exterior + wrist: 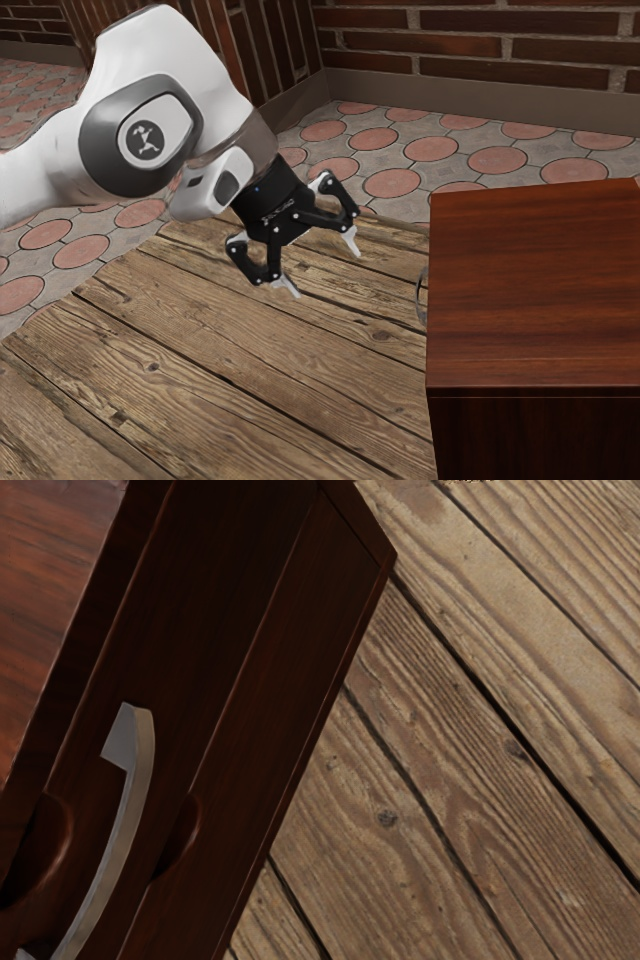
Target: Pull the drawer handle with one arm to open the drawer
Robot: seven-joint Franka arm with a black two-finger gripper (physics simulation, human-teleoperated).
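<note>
A dark reddish wooden cabinet [535, 290] stands at the exterior view's right on a plank table. Its grey metal drawer handle [421, 296] sticks out of the side facing the arm. My black gripper [318, 262] hangs open above the planks, some way to the left of the handle and apart from it, with nothing between its fingers. In the wrist view the drawer front [210, 710] looks flush in its frame, and the curved grey handle [112, 820] runs along it between two rounded hollows in the wood.
The wooden plank table [200, 370] stretches under and in front of the gripper. Behind it lie a tiled floor [430, 150] with round red pavers and a brick wall [480, 40].
</note>
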